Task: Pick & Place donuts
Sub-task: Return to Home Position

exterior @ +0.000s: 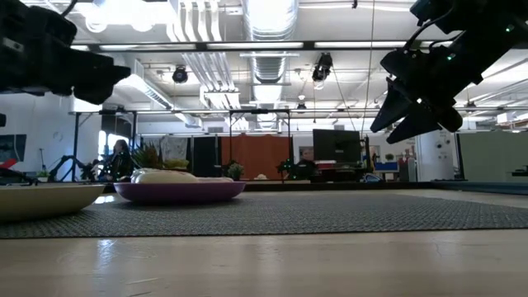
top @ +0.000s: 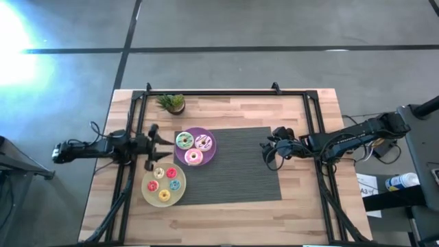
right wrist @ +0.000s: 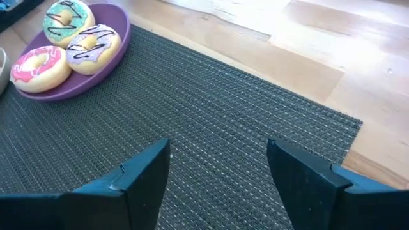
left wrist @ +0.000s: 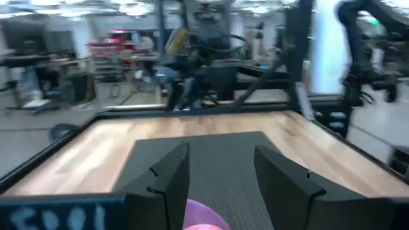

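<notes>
Three larger donuts lie on a purple plate: green-iced, white-iced with dark drizzle and pink; the right wrist view shows them too. Five tinier donuts, red, pink, cream, yellow and blue, lie on a yellow plate. My left gripper is open, raised just left of the purple plate. My right gripper is open, raised over the mat's right part.
A dark woven mat covers the table's middle; the purple plate sits on its left edge. A small potted plant stands near the far edge. A dark frame runs around the wooden table top. Bare mat lies between the grippers.
</notes>
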Robot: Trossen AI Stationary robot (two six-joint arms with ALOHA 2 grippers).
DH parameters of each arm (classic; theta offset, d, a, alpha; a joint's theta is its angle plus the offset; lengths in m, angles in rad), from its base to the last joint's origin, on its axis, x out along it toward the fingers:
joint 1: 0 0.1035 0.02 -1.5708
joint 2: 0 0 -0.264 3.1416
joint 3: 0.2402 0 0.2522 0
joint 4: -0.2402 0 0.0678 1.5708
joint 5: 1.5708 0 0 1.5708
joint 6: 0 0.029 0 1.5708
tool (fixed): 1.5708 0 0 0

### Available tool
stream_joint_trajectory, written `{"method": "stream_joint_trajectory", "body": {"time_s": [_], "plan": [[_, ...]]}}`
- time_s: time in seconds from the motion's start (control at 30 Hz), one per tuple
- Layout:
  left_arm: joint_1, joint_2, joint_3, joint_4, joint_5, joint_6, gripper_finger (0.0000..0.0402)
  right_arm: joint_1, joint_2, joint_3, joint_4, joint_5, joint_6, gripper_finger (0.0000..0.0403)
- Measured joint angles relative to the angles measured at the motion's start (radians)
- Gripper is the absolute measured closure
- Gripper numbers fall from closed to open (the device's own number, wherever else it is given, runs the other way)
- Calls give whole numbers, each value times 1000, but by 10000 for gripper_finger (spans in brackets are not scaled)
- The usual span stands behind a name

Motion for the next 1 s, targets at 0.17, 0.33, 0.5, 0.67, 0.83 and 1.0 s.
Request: {"method": "stream_joint_trajectory", "body": {"time_s": [0.17, 0.33, 0.5, 0.67, 0.83, 1.0], "plan": [[-33, 0, 0, -14, -44, 111, 252, 0, 0, 0, 0, 0, 0, 155], [-2, 7, 1, -2, -74, 76, 252, 0, 0, 1, -1, 0, 0, 159], [-2, 25, 2, -6, -83, -16, 252, 0, 0, 1, 0, 0, 0, 154], [-2, 31, 2, -8, -83, -50, 252, 0, 0, 1, 0, 0, 0, 149], [-2, 33, 2, -9, -83, -53, 252, 0, 0, 1, 0, 0, 0, 154], [-2, 33, 2, -9, -83, -54, 252, 0, 0, 1, 0, 0, 0, 159]]}}
